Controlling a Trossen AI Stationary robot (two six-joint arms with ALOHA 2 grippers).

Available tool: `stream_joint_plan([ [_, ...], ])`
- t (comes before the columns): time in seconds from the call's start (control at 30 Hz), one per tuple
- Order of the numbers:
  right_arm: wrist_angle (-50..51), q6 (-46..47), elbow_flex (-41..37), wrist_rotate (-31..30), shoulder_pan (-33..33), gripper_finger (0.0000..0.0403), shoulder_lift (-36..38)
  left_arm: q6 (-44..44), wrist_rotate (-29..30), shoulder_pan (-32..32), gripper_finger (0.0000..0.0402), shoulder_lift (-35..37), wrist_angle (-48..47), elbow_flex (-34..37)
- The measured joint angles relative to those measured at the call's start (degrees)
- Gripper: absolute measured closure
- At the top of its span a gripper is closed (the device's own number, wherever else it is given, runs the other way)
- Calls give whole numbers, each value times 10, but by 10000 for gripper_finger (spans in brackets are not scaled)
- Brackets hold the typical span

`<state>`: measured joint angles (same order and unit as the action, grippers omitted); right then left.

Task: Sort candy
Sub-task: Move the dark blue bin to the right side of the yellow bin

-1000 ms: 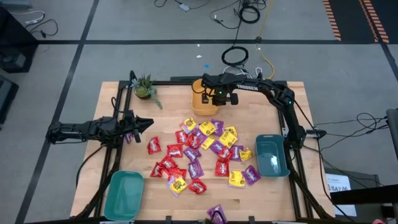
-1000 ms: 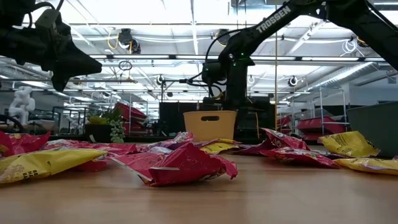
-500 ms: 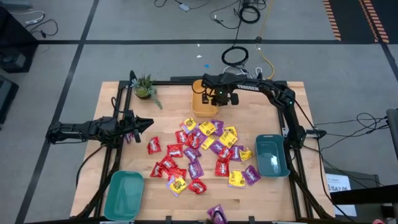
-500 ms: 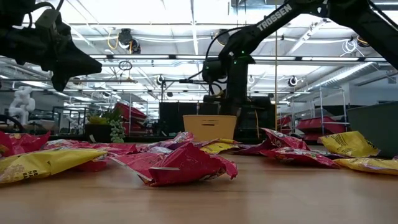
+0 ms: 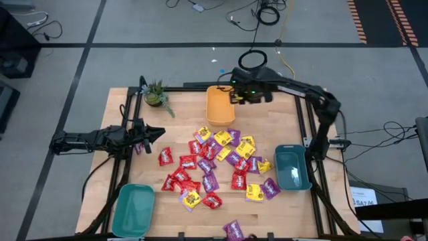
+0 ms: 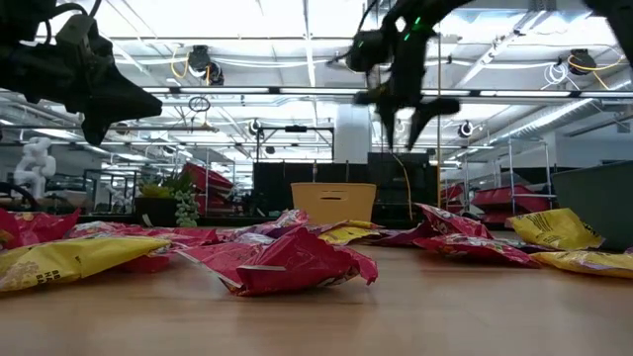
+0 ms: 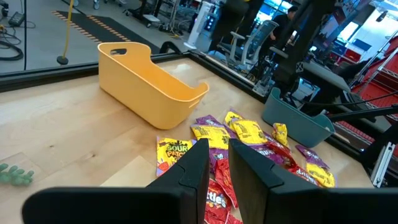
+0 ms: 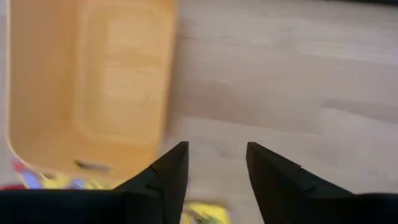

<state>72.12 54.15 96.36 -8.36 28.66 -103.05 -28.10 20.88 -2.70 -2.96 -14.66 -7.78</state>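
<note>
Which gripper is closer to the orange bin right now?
The right. The right gripper hangs just beside the orange bin, at its far right corner, jaws open and empty. The left gripper waits well off by the table's left edge, short of the candy.

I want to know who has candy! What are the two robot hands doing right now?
Left gripper: nearly closed, holding nothing.
Right gripper: open, empty, beside the orange bin.

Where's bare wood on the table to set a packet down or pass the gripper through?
Bare wood lies between the plant and the orange bin, right of that bin below the right gripper, and between the left teal bin and the candy. The middle is crowded up to the right teal bin.
</note>
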Motion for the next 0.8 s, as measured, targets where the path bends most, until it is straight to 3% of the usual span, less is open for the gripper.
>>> stream_joint_plan([
  [0.2, 182, 53, -3, -68, -44, 197, 99, 0, 0, 0, 331, 0, 0, 0],
  [0.33, 149, 86, -74, -36, -84, 171, 198, 0, 0, 0, 331, 0, 0, 0],
  [0.57, 176, 217, -213, -4, -181, 148, 352, 0, 0, 0, 331, 0, 0, 0],
  [0.67, 173, 181, -251, -2, -216, 142, 389, 0, 0, 0, 331, 0, 0, 0],
  [0.8, 172, 45, -302, -1, -239, 143, 409, 0, 0, 0, 331, 0, 0, 0],
])
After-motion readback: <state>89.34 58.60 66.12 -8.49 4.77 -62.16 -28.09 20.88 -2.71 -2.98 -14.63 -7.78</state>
